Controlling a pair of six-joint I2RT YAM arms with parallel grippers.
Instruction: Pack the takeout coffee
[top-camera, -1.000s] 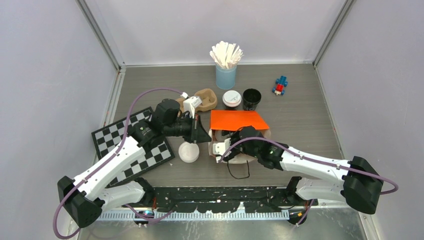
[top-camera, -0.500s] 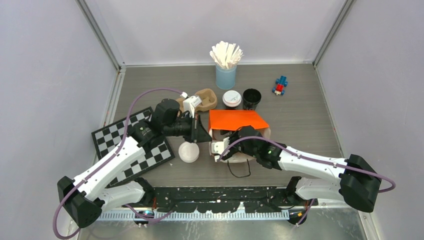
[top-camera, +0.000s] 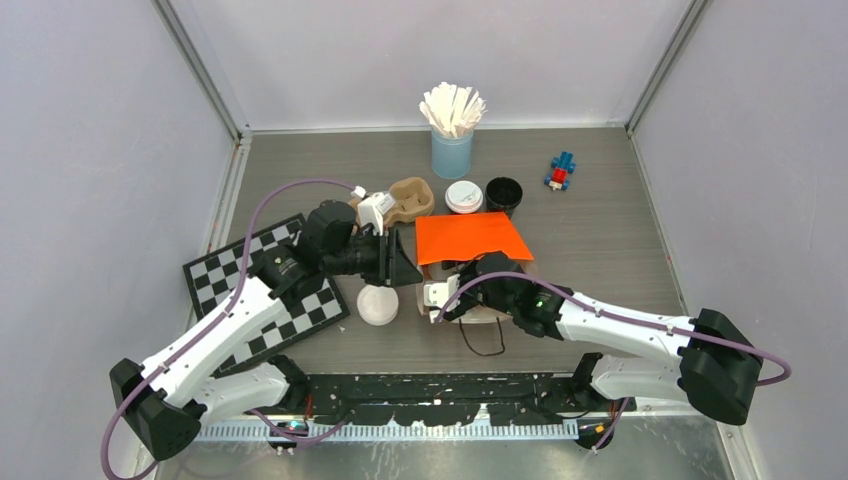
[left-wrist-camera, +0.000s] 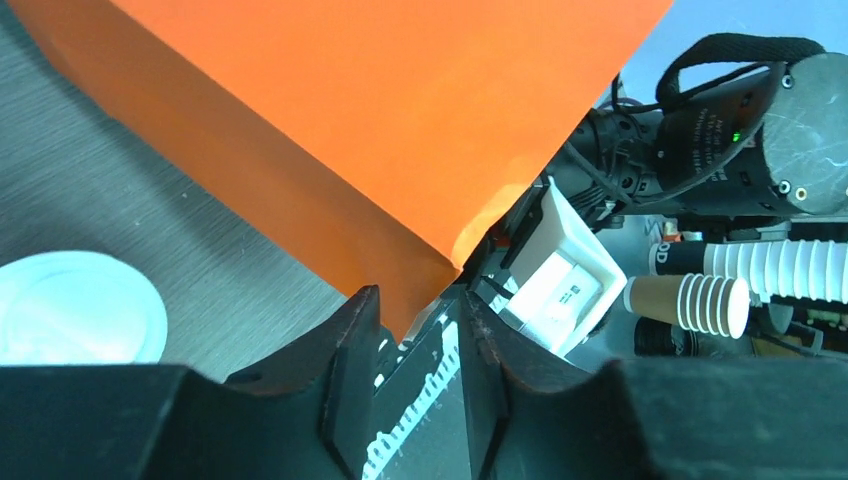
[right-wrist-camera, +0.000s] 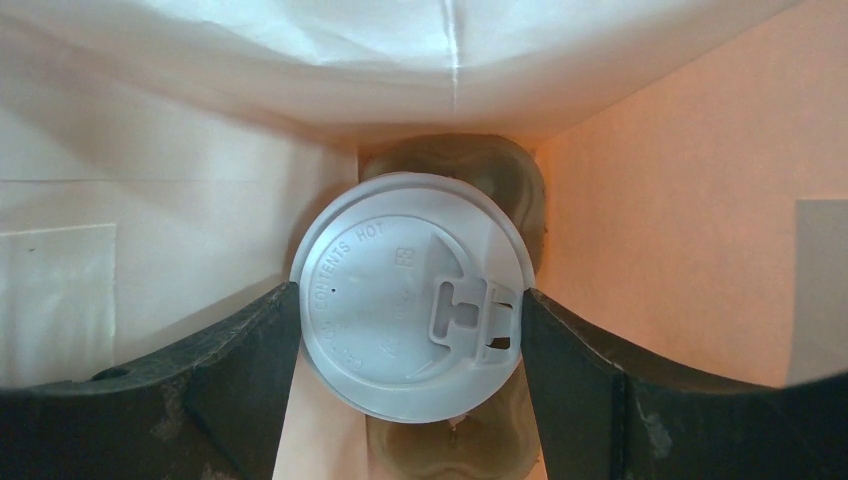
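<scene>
The orange paper bag (top-camera: 470, 238) is at the table's middle, and its white inside shows in the right wrist view (right-wrist-camera: 200, 120). My left gripper (top-camera: 405, 268) is opening at the bag's left edge, and the orange corner sits between its fingers (left-wrist-camera: 415, 305). My right gripper (right-wrist-camera: 410, 310) is inside the bag, shut on a coffee cup by its white sip lid (right-wrist-camera: 400, 290), above a brown pulp carrier (right-wrist-camera: 460, 160). In the top view its fingers are hidden inside the bag. A second lidded cup (top-camera: 463, 195) and an open black cup (top-camera: 503, 190) stand behind the bag.
A blue cup of white stirrers (top-camera: 452, 150) stands at the back, with a brown pulp carrier (top-camera: 412, 197) to its left and a small blue-red toy (top-camera: 560, 172) at the back right. A checkerboard (top-camera: 240, 285) lies left. A loose white lid (top-camera: 378, 303) lies near it.
My left gripper has moved a little left and back with the bag's edge. The orange panel now reaches farther back and partly covers the two cups behind. The right gripper has hardly moved.
</scene>
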